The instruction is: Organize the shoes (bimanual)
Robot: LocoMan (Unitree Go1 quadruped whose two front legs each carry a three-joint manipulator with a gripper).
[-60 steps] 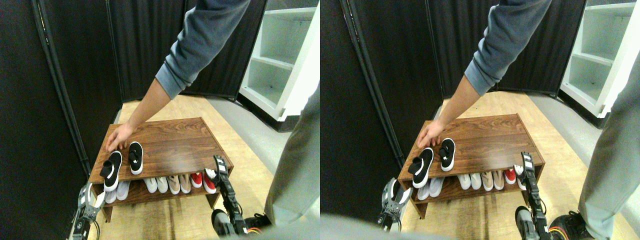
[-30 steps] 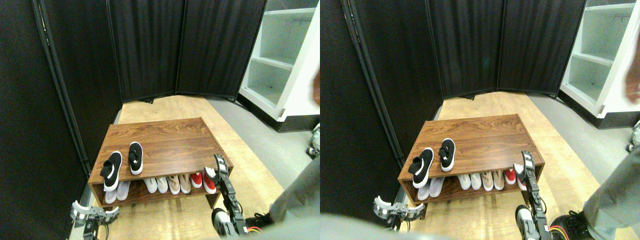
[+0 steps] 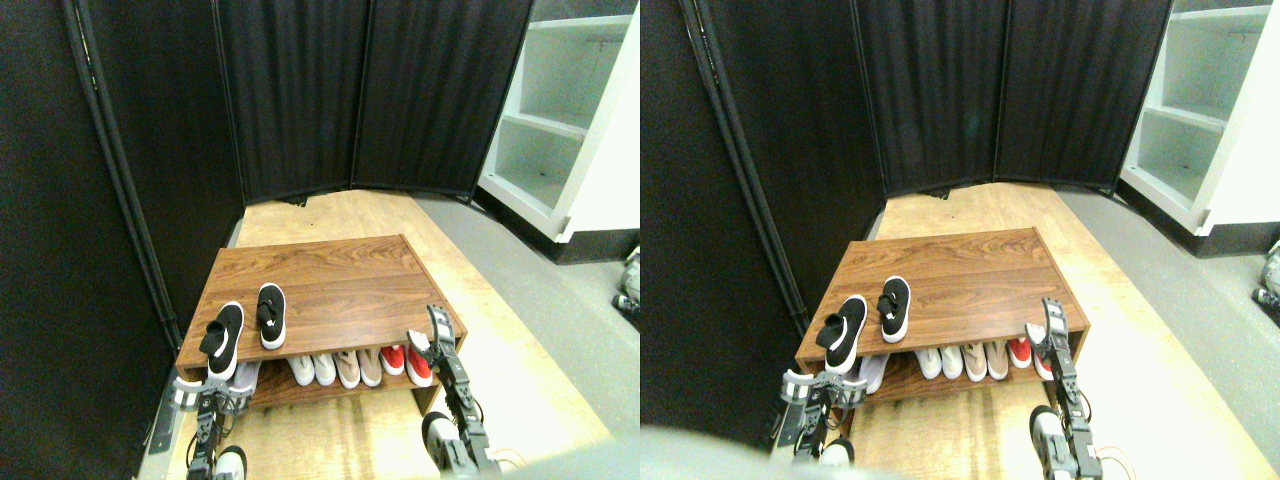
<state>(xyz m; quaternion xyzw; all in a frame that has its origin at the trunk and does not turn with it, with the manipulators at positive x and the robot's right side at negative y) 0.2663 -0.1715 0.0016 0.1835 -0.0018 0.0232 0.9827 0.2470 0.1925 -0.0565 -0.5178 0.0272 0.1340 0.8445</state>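
Black shoes (image 3: 245, 327) with white soles and side marks are noted on a brown wood-grain rack (image 3: 340, 280); black curtain (image 3: 300, 90) behind.

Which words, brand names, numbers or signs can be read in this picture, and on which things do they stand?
No text can be read anywhere.
Black shoes on the bench: each has a white mark on the side, too small to read as a word or brand.
Pairs on the lower shelf: no legible mark.
White shelving and dark screen: no label or sign visible.
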